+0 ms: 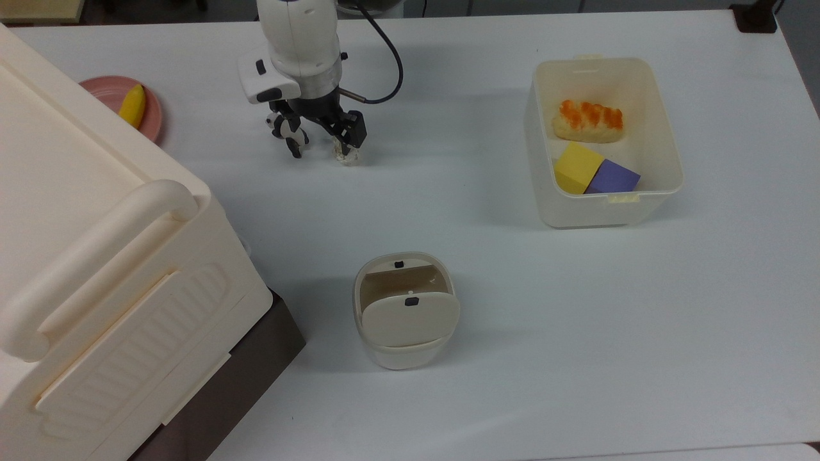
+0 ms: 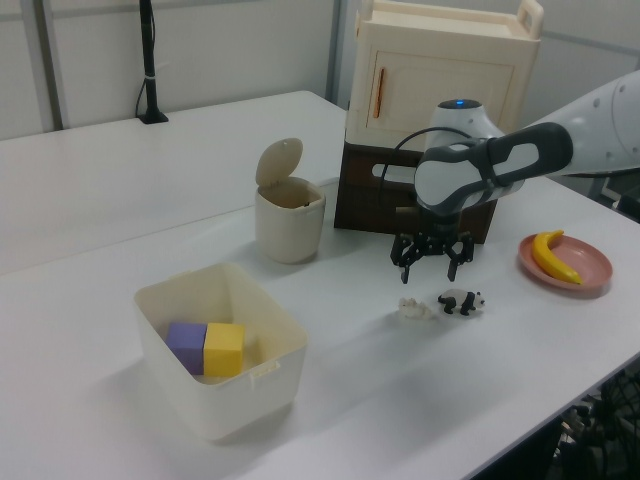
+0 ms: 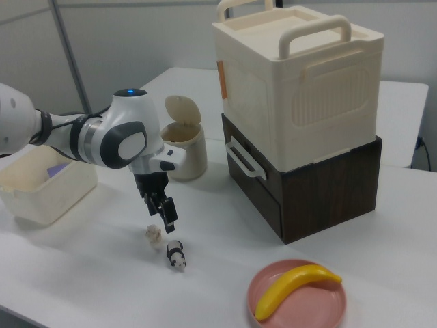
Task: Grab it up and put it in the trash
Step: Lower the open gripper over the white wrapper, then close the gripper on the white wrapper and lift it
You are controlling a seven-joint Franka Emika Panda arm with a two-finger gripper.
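Fingers (image 2: 406, 272) spread, gripper (image 2: 431, 270) above wad (image 2: 411, 308); wad likely light, crushable; pinch across its middle, clear of panda (image 2: 460, 301).

Bench (image 2: 120, 190): white. Beige bin (image 2: 289, 220), flap lid tipped up. Translucent tub (image 2: 222, 345) containing purple block (image 2: 186, 341) and yellow block (image 2: 224, 348). Paper wad (image 2: 411, 307) just beside panda figurine (image 2: 462, 301). Gripper (image 2: 430, 265) above both, jaws spread apart. Banana (image 2: 553, 256) on pink plate (image 2: 590, 268). Cream box (image 2: 445, 65) atop dark base.
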